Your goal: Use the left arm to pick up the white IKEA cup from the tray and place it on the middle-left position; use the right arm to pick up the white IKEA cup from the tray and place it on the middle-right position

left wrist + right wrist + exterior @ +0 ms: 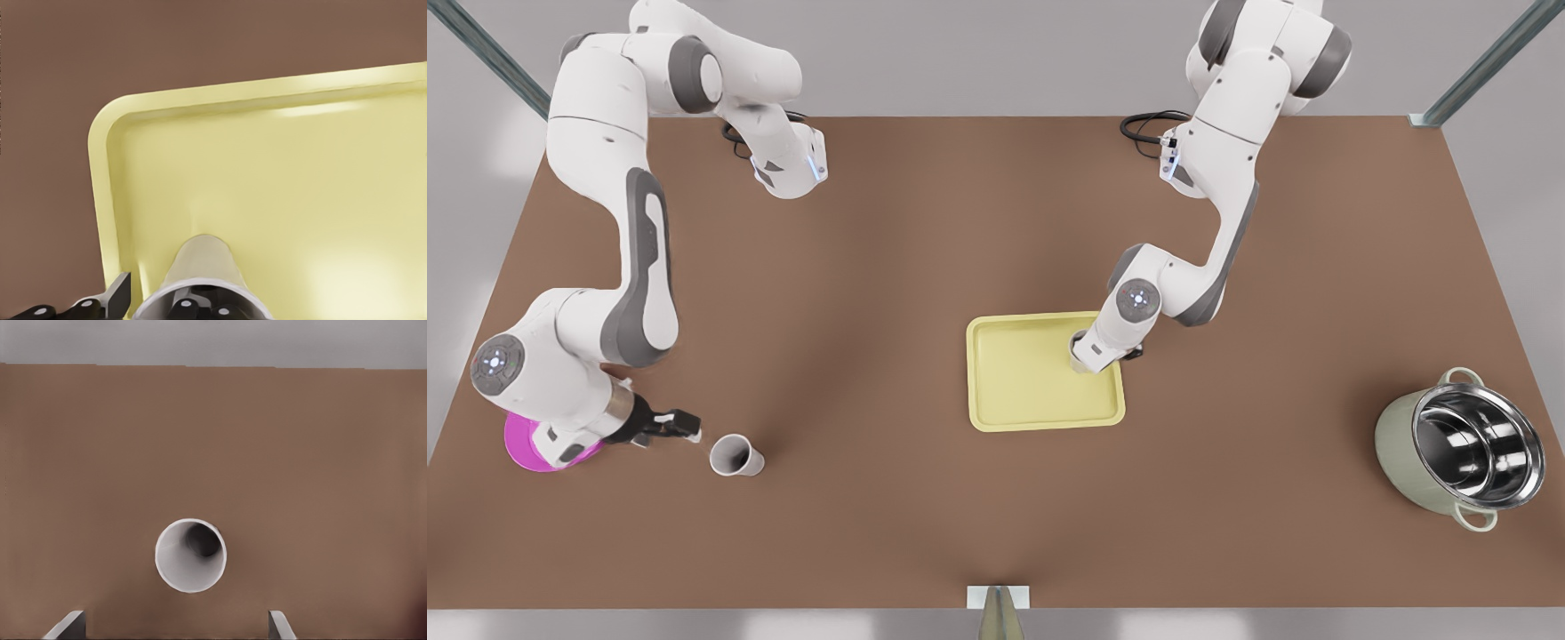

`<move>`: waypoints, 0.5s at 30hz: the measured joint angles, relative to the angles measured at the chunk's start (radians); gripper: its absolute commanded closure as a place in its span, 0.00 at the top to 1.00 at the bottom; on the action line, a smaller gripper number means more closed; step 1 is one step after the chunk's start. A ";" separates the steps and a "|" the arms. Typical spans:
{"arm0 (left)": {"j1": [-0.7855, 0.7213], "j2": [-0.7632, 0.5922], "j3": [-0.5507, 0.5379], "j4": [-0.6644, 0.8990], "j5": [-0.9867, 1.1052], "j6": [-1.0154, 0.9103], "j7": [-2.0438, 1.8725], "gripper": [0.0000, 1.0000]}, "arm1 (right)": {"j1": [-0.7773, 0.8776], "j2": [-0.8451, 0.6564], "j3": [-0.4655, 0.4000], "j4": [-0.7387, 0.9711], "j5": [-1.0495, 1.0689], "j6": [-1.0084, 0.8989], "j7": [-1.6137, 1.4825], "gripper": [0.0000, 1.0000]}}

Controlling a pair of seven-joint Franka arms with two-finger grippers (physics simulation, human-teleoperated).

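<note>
The pale-yellow tray [1040, 404] lies at the table's middle. My left gripper [1083, 360] is low over the tray's far right corner, on the arm at the front view's right. In the left wrist view it [153, 303] is open at a white cup [200, 267] standing on the tray [280, 173], one finger [119, 292] just outside the wall with a thin gap. My right gripper [694, 434] is open, pointing down toward the table, at the front view's left. A second white cup [736, 455] stands just beyond it, mouth [191, 555] up.
A magenta bowl [520, 444] sits partly under the arm at the front view's left. A steel pot [1463, 449] with a pale green outside stands near the table's right edge. Bare brown tabletop [871, 267] spreads between the arms.
</note>
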 measured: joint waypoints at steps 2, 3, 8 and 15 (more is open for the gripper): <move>0.000 -0.001 0.000 0.001 -0.001 0.005 -0.005 0.36 | 0.009 -0.104 0.003 0.000 -0.034 -0.082 0.006 1.00; 0.000 -0.002 0.000 0.001 -0.001 0.006 -0.007 0.36 | 0.018 -0.140 0.003 0.000 -0.054 -0.121 0.010 1.00; 0.003 -0.034 0.004 0.032 -0.001 -0.030 -0.017 0.28 | 0.018 -0.217 -0.013 0.016 -0.098 -0.264 0.034 1.00; 0.010 -0.043 0.015 0.059 0.011 -0.080 -0.040 0.12 | 0.016 -0.224 -0.022 0.032 -0.111 -0.359 0.059 1.00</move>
